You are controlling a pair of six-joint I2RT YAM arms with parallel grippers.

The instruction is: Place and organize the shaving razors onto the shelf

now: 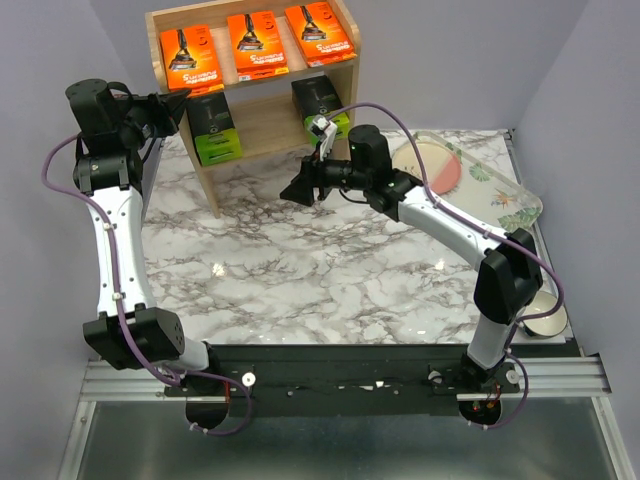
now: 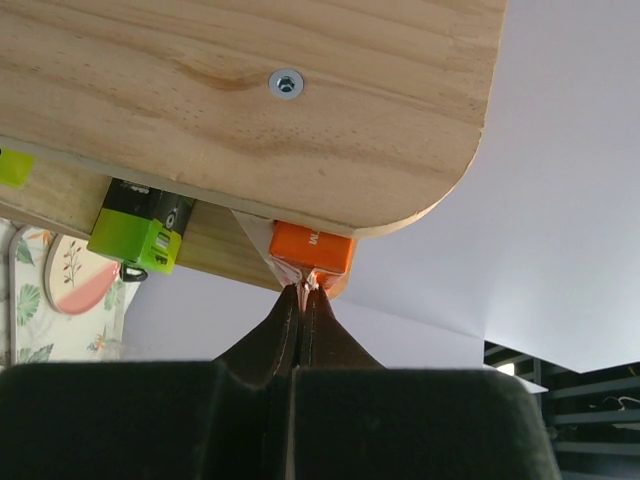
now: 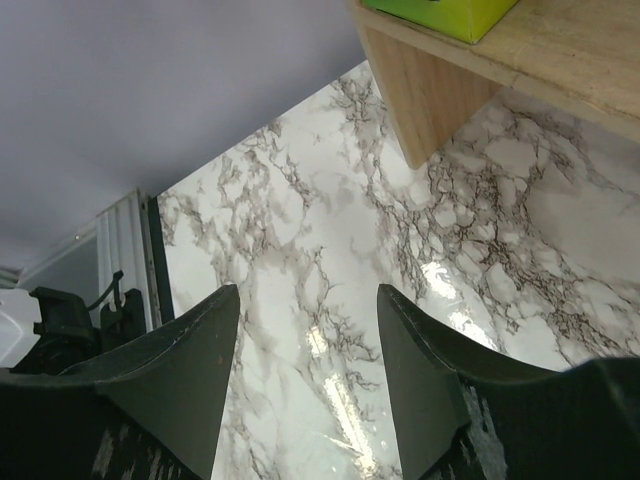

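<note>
The shaving razors (image 1: pixel 258 45) all sit on the shelf (image 1: pixel 265 120): three orange packs in a row on the top tier, and two dark packs with lime-green ends on the lower tier, one at each side. Your left hand (image 1: pixel 180 100) is at the shelf's left panel with its fingers pressed together. The tips nip a corner of the leftmost orange pack (image 2: pixel 312 248). Your right hand (image 1: pixel 292 190) hangs spread over the marble surface (image 1: pixel 300 290) in front of the shelf, apart from every pack. The packs' lettering is too small to read.
</note>
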